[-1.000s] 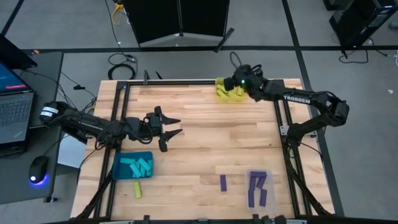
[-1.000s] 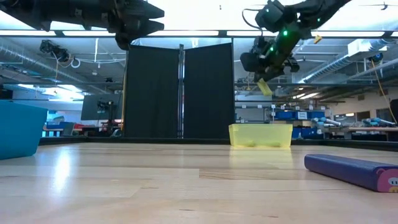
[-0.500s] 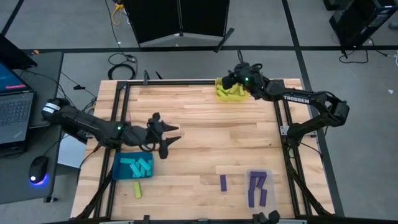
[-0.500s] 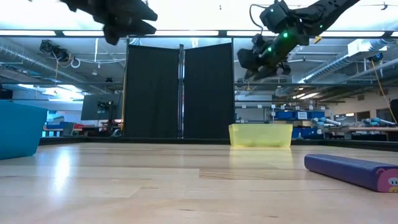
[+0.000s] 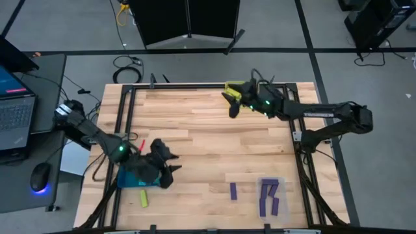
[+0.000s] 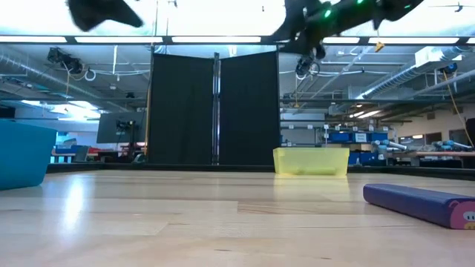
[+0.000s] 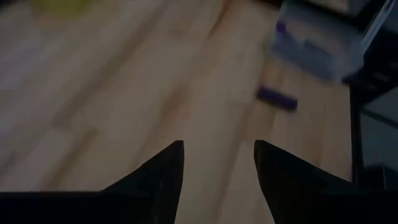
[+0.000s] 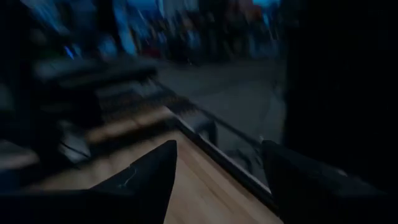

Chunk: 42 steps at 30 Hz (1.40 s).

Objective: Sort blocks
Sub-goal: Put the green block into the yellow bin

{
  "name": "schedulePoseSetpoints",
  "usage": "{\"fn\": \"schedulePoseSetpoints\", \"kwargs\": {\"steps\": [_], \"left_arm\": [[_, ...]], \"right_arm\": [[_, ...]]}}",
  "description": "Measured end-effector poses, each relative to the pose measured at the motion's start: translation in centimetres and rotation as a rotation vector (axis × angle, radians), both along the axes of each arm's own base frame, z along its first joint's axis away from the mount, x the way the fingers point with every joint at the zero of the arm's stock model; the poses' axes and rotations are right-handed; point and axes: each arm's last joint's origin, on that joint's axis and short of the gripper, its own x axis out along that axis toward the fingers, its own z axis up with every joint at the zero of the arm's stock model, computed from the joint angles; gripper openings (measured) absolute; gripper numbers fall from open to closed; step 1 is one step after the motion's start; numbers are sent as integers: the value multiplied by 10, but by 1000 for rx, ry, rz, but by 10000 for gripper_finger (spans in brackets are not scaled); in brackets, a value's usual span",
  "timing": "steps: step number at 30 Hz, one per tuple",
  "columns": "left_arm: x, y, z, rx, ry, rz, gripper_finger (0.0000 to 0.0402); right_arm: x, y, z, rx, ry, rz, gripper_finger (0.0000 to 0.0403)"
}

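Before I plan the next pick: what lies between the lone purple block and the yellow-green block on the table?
Only bare wood, in the high view, between the purple block and yellow-green block.

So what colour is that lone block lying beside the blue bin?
Yellow-green block, clearest in the high view.

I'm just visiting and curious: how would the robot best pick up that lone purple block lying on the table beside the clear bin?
Probably from straight above. The purple block lies flat on the bare wooden table, a narrow bar with its long sides free, just apart from the clear bin. Open fingers could close across its narrow width near the middle, so it stays balanced. The left gripper, open, looks closest.
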Motion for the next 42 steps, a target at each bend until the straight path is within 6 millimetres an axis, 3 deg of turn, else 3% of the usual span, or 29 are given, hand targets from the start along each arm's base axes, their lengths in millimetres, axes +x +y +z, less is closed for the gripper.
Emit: {"fn": "schedulePoseSetpoints", "kwargs": {"steps": [5, 10, 16, 23, 26, 33, 42], "left_arm": [[-1, -32, -7, -119, 142, 30, 202], [-2, -61, -11, -254, 341, 110, 202], [-15, -89, -13, -376, 571, 361, 202], [-39, -123, -28, -538, 543, 628, 202], [-42, -138, -41, -570, 600, 640, 202], [-34, -154, -73, -536, 664, 666, 202], [-40, -160, -87, -498, 748, 727, 208]], "right_arm": [[-22, 35, 1, -47, -132, 45, 246], [-40, 56, -19, -31, -155, 29, 245], [-49, 65, -43, 13, -184, 27, 245], [-48, 72, -54, 26, -205, 57, 245], [-48, 73, -52, 24, -235, 67, 245], [-47, 82, -51, 36, -252, 131, 245], [-48, 97, -49, 55, -267, 199, 243]]}}
